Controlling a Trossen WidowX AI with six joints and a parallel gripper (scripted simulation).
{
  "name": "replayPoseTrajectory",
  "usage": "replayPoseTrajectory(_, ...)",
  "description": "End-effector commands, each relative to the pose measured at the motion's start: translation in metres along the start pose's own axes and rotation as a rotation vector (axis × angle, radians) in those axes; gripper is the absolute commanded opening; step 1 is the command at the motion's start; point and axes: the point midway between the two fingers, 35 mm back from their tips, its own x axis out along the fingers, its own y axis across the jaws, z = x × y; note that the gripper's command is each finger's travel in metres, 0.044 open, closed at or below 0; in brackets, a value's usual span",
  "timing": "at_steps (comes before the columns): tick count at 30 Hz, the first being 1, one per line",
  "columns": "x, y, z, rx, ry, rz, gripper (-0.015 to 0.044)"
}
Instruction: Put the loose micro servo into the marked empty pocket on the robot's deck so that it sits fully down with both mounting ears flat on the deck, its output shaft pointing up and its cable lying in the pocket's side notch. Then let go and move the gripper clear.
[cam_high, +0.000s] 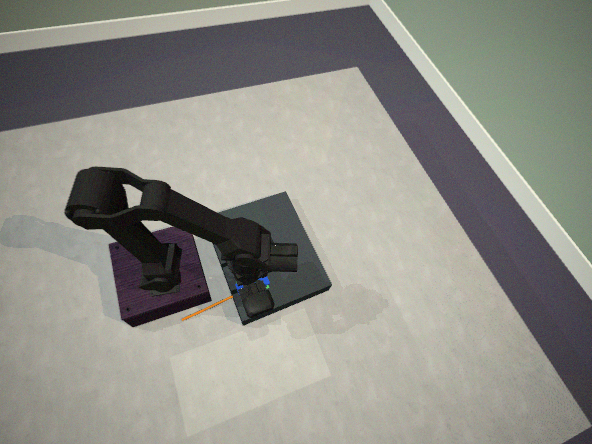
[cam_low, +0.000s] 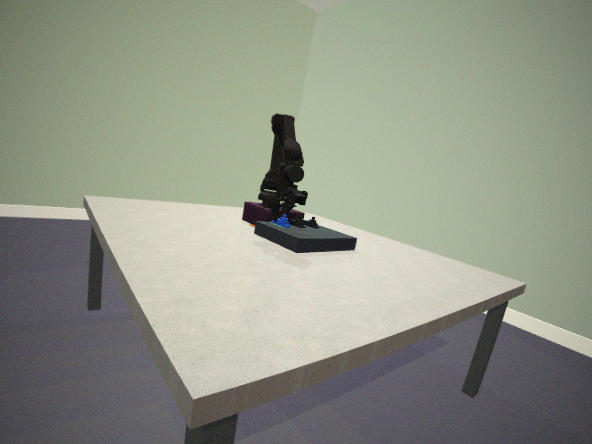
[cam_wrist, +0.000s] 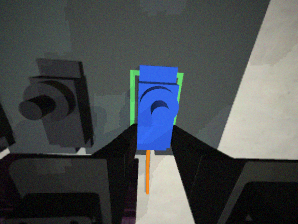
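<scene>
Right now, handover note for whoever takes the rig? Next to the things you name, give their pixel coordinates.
Pincer (cam_high: 254, 286) (cam_wrist: 153, 128): shut on the blue servo (cam_low: 283, 221) (cam_wrist: 158, 112).
Servo: over the green-marked pocket (cam_wrist: 132, 100) on the dark deck (cam_high: 295, 225) (cam_low: 325, 244) (cam_wrist: 210, 30), shaft up.
Orange cable (cam_high: 207, 308) (cam_wrist: 148, 172): runs out past the deck edge; lie in the notch can't be confirmed.
Done: grasp, rough alignment.
Left: confirm ears flat, release, back off.

Matte-black arm (cam_high: 192, 212) (cam_low: 284, 145) — thick rounded joints, slotted upper link, black hand (cam_high: 255, 285) (cam_low: 286, 215) (cam_wrist: 153, 128) — tapered fingers
</scene>
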Motion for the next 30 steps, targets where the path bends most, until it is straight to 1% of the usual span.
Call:
replayPoseTrajectory(1,0.004,0.000,0.001,-0.003,0.000,0.000,0.0000)
replayPoseTrajectory(2,0.005,0.000,0.001,-0.003,0.000,0.000,0.0000)
replayPoseTrajectory(9,0.002,0.000,0.000,-0.003,0.000,0.000,0.0184)
replayPoseTrajectory(12,-0.001,0.000,0.000,-0.003,0.000,0.000,0.0187)
replayPoseTrajectory(17,-0.032,0.002,-0.005,-0.003,0.000,0.000,0.0187)
replayPoseTrajectory(25,-0.033,0.002,-0.005,-0.003,0.000,0.000,0.0187)
replayPoseTrajectory(27,-0.032,0.001,0.000,0.000,0.006,0.003,0.0240)
replayPoseTrajectory(30,-0.044,-0.001,0.017,0.000,0.004,0.002,0.0319)
